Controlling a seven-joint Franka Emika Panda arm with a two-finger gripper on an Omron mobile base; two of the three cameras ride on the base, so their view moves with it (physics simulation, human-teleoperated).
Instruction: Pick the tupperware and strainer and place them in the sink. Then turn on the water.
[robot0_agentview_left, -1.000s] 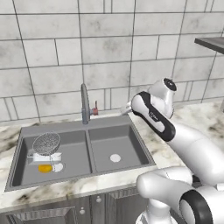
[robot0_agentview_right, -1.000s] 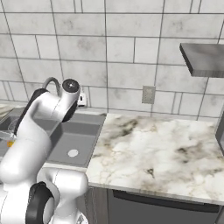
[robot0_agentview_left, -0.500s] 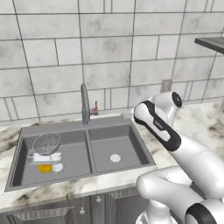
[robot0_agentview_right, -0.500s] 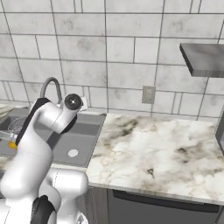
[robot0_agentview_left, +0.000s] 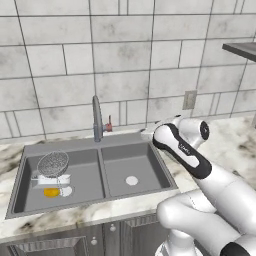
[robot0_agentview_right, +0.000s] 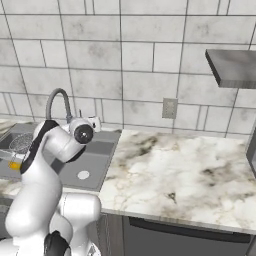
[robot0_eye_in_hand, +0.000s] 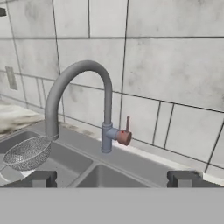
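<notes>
The sink (robot0_agentview_left: 100, 145) is a grey double basin. In its left basin the round mesh strainer (robot0_agentview_left: 53, 162) leans over the pale flat tupperware (robot0_agentview_left: 52, 179). The strainer (robot0_eye_in_hand: 27, 153) also appears low on the left of the hand view. The tall curved faucet (robot0_eye_in_hand: 78, 87) stands straight ahead of the hand, with a small red handle (robot0_eye_in_hand: 124, 136) on its right side. No water falls from the spout. My gripper (robot0_eye_in_hand: 112, 179) is open, its tips wide apart, holding nothing and short of the faucet. My arm (robot0_agentview_left: 180, 147) bends over the sink's right rim.
A small orange object (robot0_agentview_left: 51, 192) lies by the tupperware. The right basin holds only its round drain (robot0_agentview_left: 131, 180). Marble counter (robot0_agentview_right: 180, 170) stretches right of the sink, under a wall outlet (robot0_agentview_right: 170, 108) and a grey shelf (robot0_agentview_right: 232, 67). Tiled wall is close behind the faucet.
My arm has folded lower and drawn slightly right over the sink's right side. The strainer, tupperware and faucet have not moved.
</notes>
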